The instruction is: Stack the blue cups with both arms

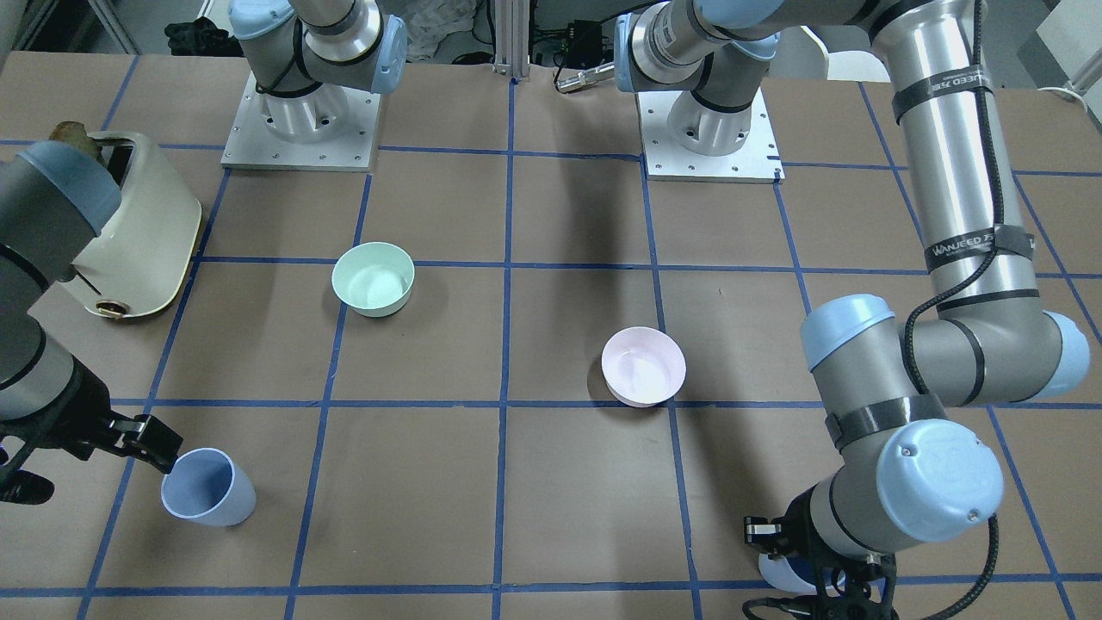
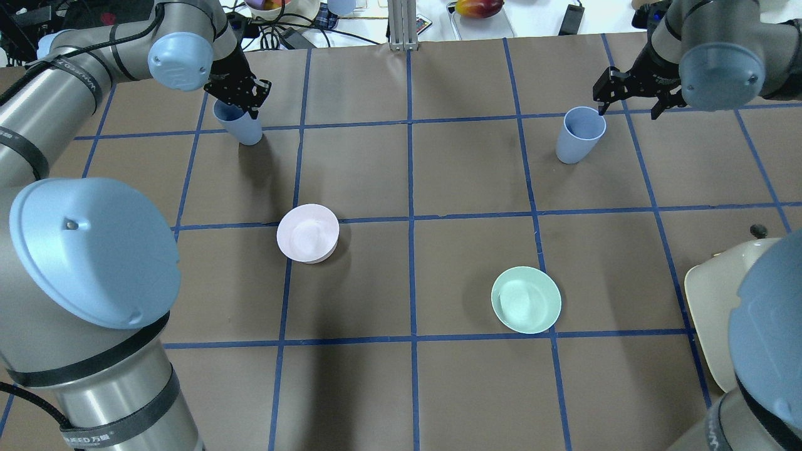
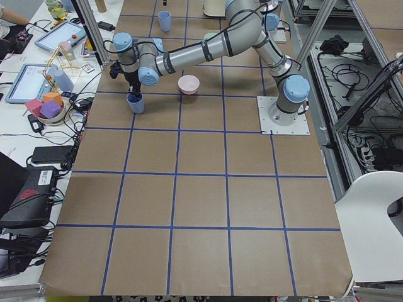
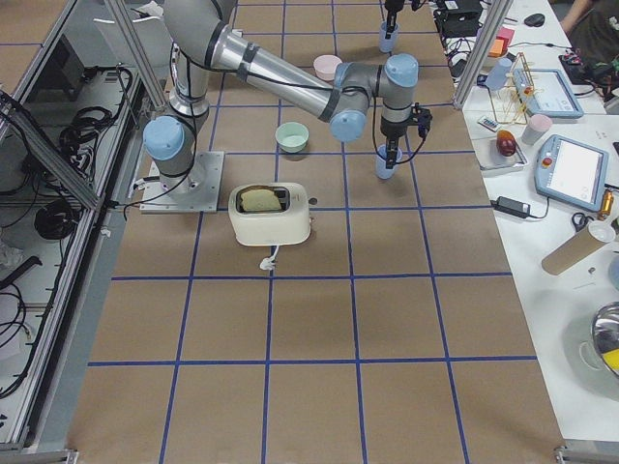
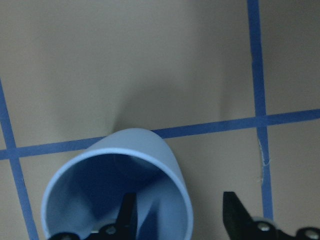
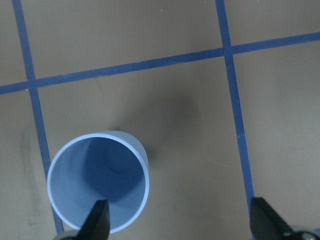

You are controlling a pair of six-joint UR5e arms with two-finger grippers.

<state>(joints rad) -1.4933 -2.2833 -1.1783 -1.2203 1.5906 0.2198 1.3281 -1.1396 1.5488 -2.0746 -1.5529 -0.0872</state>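
Note:
Two pale blue cups stand upright on the brown table. My left gripper (image 2: pixel 244 106) is closing and low over the left cup (image 2: pixel 241 128). In the left wrist view, one finger (image 5: pixel 127 210) is inside the cup (image 5: pixel 150 150) and the other (image 5: pixel 232 210) is outside its wall. Neither finger touches the wall. My right gripper (image 2: pixel 628 108) is wide open beside the right cup (image 2: pixel 579 134). In the right wrist view, one finger (image 6: pixel 97 220) is over the rim of the cup (image 6: pixel 100 175) and the other (image 6: pixel 265 220) is far off over bare table.
A pale pink bowl (image 2: pixel 307 232) and a mint-green bowl (image 2: pixel 526 299) sit in the middle of the table, between the cups and the arm bases. A cream toaster (image 1: pixel 142 232) holding toast stands on the right arm's side. Operators' clutter lies beyond the far edge.

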